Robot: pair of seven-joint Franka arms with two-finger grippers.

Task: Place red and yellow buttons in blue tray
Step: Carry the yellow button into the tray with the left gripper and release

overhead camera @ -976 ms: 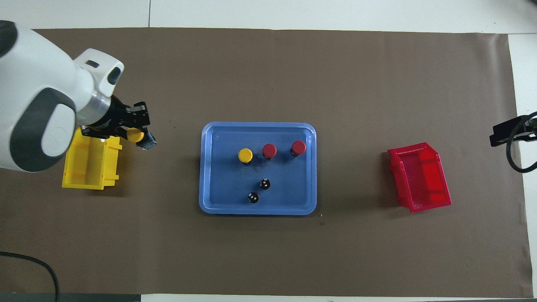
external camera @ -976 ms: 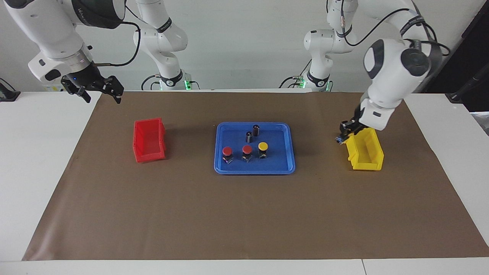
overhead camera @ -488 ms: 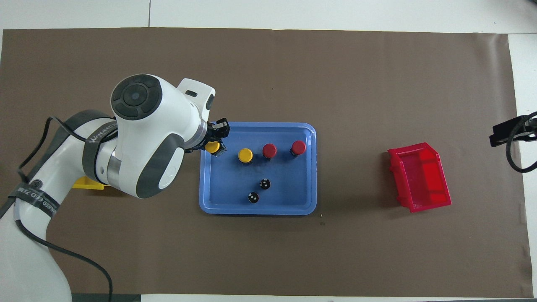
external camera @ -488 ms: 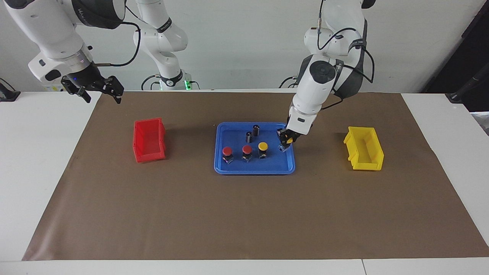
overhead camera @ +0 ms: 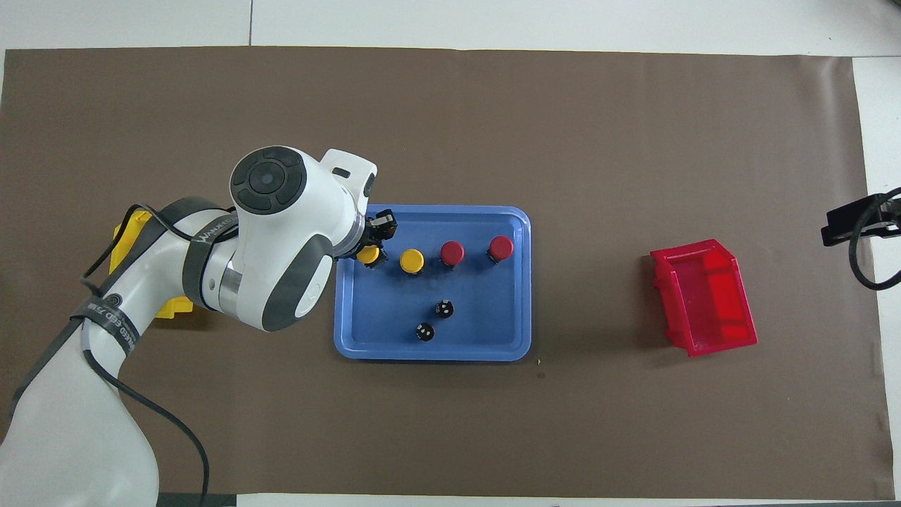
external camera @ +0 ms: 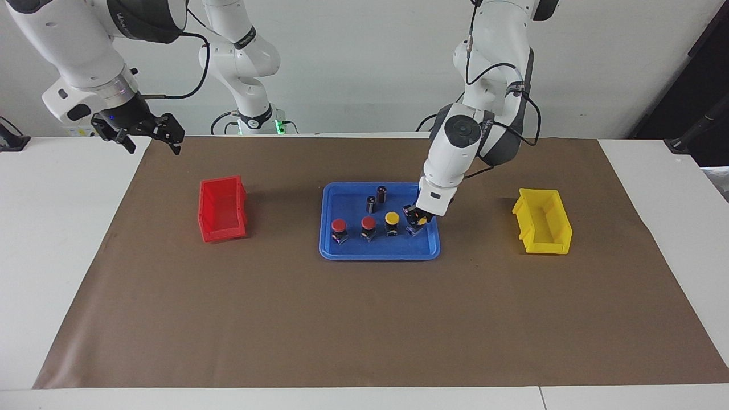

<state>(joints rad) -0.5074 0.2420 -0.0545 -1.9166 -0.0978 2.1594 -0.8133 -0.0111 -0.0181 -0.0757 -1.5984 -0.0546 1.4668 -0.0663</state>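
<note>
your left claw (external camera: 415, 221), clenched on the last yellow button (overhead camera: 368, 254), hangs just over the blue tray (external camera: 342, 253) floor; lower straight down. right claw (external camera: 149, 136) waits released.

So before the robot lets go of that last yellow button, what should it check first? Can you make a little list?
1. Left gripper shut on the fourth button: ok.
2. Button over the blue tray, inside its rim: ok.
3. Button's base resting on the tray floor: cannot tell.
4. Gap to the other yellow button beside it: ok, they look apart.
5. The two red buttons already standing in the tray: ok.
6. Right gripper out of the way, waiting open above the table edge at the right arm's end: ok.
</note>
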